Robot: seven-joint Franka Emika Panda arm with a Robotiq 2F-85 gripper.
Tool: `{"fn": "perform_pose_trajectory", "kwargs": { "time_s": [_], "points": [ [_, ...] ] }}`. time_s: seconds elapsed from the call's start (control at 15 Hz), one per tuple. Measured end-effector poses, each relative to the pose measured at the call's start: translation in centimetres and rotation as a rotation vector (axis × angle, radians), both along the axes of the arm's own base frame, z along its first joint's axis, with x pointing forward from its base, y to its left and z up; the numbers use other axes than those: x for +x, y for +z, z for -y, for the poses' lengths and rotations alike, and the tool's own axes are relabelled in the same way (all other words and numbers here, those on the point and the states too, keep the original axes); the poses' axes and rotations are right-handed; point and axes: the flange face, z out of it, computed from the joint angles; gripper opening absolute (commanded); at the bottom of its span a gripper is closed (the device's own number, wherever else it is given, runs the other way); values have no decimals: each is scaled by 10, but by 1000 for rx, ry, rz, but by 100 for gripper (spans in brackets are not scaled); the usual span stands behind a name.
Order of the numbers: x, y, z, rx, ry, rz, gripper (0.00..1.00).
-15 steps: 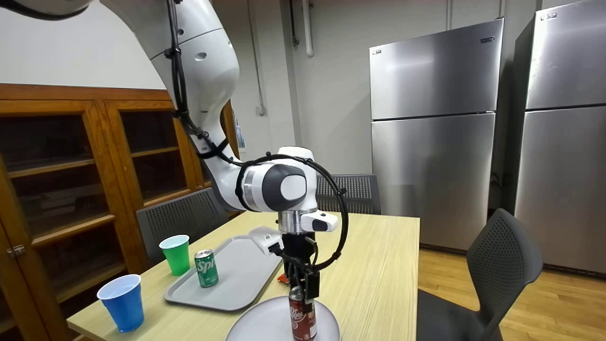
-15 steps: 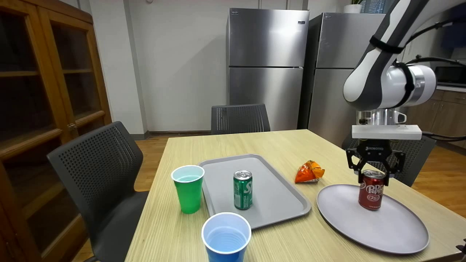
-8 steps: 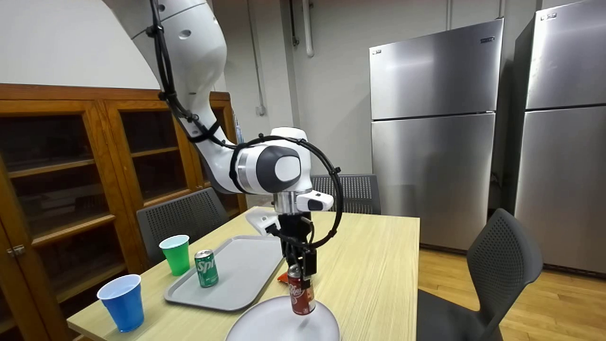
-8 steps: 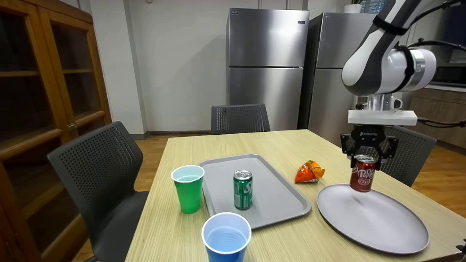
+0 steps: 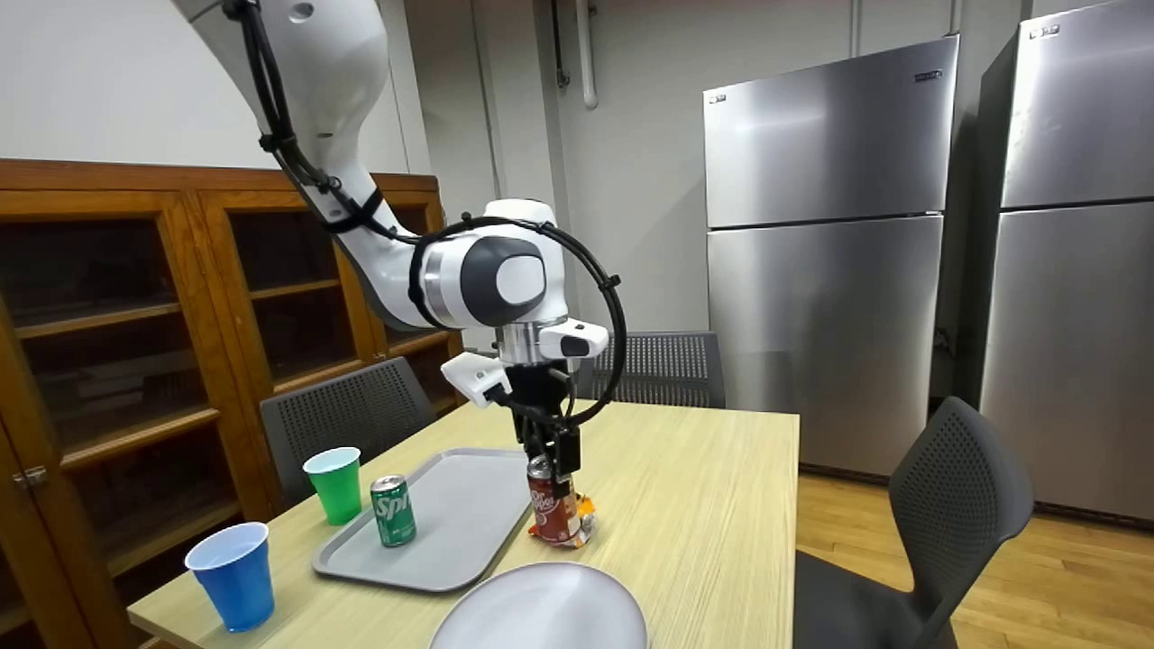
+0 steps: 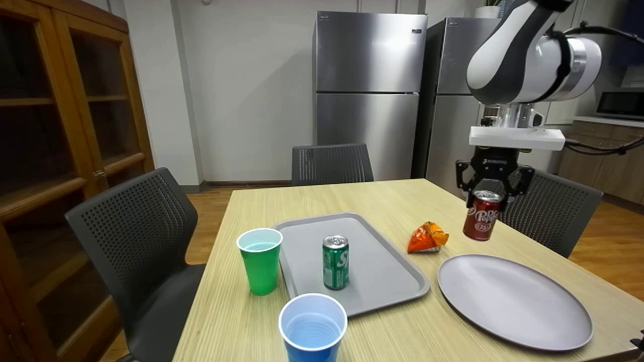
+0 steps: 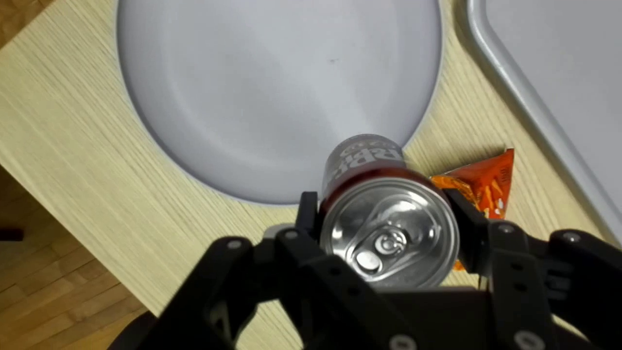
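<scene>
Soda can [image 6: 481, 217] hangs gripped in your tool [image 6: 486, 202], clear of the bench [image 6: 362, 201], near the plate [image 6: 513, 306] and snack bag [image 6: 426, 238]; grasp and lift look done, release not yet made.

Bright indoor light, glare on fridge [image 6: 370, 100], highlights on can lid [image 7: 388, 228], slight blur in wrist view

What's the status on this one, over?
Gripper holding red can. Raised in the air, apart from plate. Bag nearby on table, possible obstacle.
</scene>
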Motion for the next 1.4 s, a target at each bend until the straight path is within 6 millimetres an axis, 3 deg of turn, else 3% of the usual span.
{"fn": "perform_pose_trajectory", "kwargs": {
  "time_s": [0.67, 1.4],
  "points": [
    [17, -2, -81, 27, 149, 19, 40],
    [56, -46, -141, 50, 247, -1, 40]
  ]
}}
